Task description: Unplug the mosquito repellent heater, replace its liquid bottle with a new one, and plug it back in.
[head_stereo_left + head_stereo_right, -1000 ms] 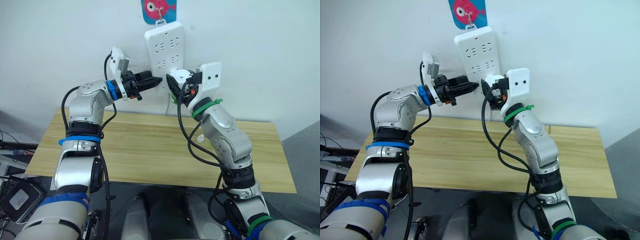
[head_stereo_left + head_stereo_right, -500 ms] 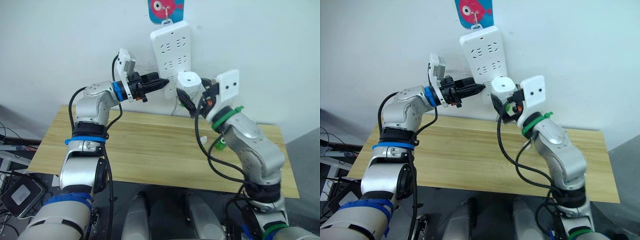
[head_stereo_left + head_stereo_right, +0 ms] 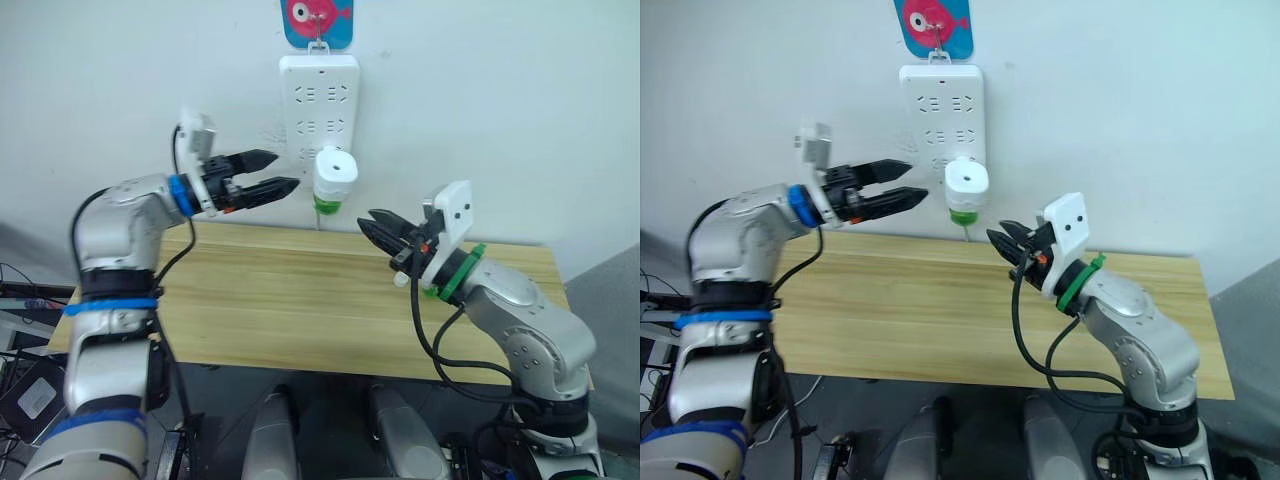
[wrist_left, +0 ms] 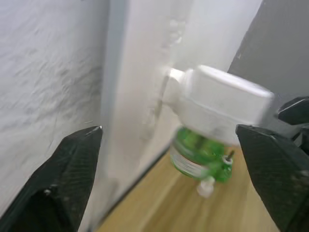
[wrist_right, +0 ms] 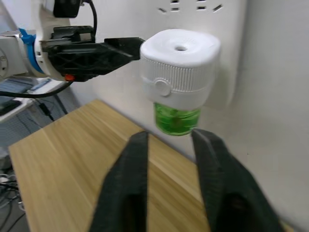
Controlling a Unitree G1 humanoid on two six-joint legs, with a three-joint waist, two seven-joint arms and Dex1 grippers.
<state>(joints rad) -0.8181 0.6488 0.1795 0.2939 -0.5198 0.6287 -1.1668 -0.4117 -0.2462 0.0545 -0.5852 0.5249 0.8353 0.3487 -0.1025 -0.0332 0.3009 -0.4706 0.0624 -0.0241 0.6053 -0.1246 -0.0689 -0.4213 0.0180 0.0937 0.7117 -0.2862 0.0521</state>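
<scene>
The white mosquito repellent heater (image 3: 335, 168) sits plugged into the lower part of the white power strip (image 3: 318, 95) on the wall. A green liquid bottle (image 3: 327, 203) hangs under the heater. My left gripper (image 3: 286, 169) is open just to the heater's left, level with it and not touching. In the left wrist view the heater (image 4: 219, 104) and bottle (image 4: 198, 157) lie between its wide-spread fingers. My right gripper (image 3: 368, 222) hovers to the lower right of the heater over the table, fingers drawn close with nothing between. The right wrist view faces the heater (image 5: 179, 55) and bottle (image 5: 176, 118).
A wooden table (image 3: 270, 300) stands against the white wall under the strip. A blue sign with a pink fish (image 3: 318, 20) hangs above the strip. A thin cable (image 3: 319, 218) drops from the strip behind the table.
My right gripper has let go of the heater, dropped back to the right and closed. My left gripper has pulled away to the left and opened. The heater stays in the strip.
</scene>
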